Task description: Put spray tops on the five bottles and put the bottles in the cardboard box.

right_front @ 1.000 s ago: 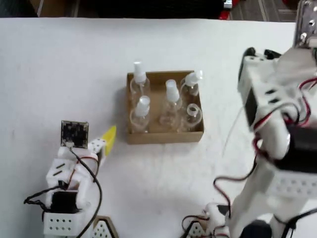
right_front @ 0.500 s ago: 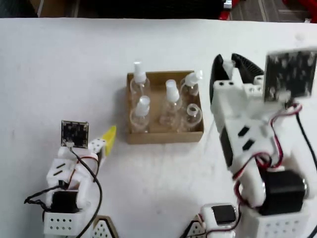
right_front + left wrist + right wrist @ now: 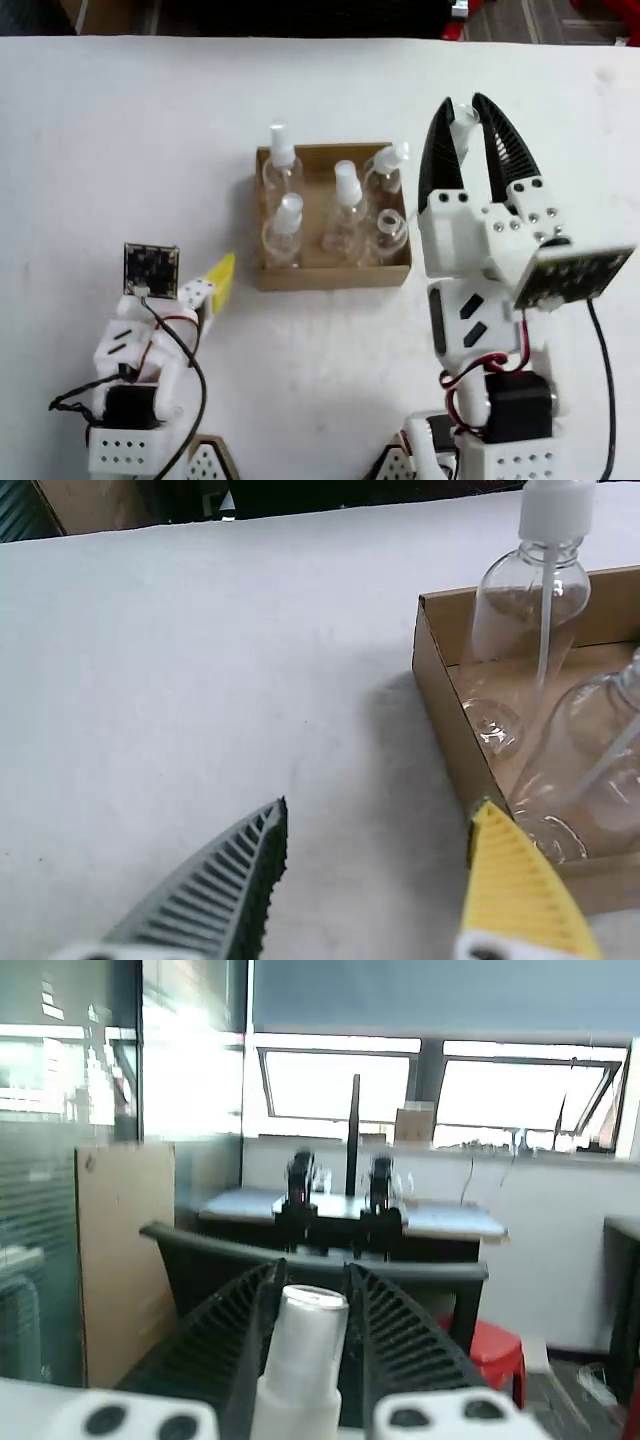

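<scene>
The cardboard box [image 3: 333, 275] sits mid-table with several clear bottles standing in it. Those I can make out wear white spray tops, such as one bottle [image 3: 282, 162] at the far corner. The bottle [image 3: 388, 229] at the near right corner has a bare, open mouth. My right gripper [image 3: 463, 105] is raised just right of the box, pointing away, shut on a white spray top [image 3: 462, 126] [image 3: 300, 1350] held between its black fingers [image 3: 400, 1335]. My left gripper [image 3: 375, 880] rests low near the box's left wall [image 3: 440, 705], open and holding nothing, its yellow finger [image 3: 220, 278] toward the box.
White table surface stretches to the left of and beyond the box. The right arm's body [image 3: 490, 300] stands tall at the near right. The left arm [image 3: 135, 380] sits at the near left. A capped bottle [image 3: 525, 610] stands close to the left gripper, inside the box.
The right arm has swung in from the right edge and turned its gripper to point away, carrying the spray top to just right of the box. The left arm has not moved.
</scene>
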Available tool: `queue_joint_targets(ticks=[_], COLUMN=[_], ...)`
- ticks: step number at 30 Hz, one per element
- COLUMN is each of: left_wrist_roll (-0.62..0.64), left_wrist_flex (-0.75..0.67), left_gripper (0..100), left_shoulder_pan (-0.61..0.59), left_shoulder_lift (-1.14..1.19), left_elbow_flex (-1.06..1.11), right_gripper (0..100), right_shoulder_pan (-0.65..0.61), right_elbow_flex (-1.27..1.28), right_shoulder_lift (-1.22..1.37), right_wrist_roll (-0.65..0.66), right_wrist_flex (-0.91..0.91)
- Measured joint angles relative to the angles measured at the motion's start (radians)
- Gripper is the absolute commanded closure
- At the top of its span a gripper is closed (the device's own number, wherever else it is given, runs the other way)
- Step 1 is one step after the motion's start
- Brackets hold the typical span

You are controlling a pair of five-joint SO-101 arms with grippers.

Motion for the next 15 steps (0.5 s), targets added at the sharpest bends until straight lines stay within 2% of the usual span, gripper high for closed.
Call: queue_joint_targets(ticks=[6, 13, 15], left_wrist_roll=[0.000, 0.000, 0.000], left_wrist_flex=[0.000, 0.000, 0.000], left_gripper=[73, 73, 73], left_shoulder_pan=[0.000, 0.000, 0.000], left_shoulder_lift=[0.000, 0.000, 0.000], left_elbow_flex=[0.000, 0.000, 0.000], right_gripper=[98.3, 98.3, 98.3], right_shoulder_pan=[0.000, -0.012, -0.037], right_elbow_flex=[0.121, 0.127, 0.138], right_shoulder_lift=[0.064, 0.129, 0.140], right_wrist_roll=[0.000, 0.003, 0.054], right_wrist_flex=[-0.172, -0.322, -0.331])
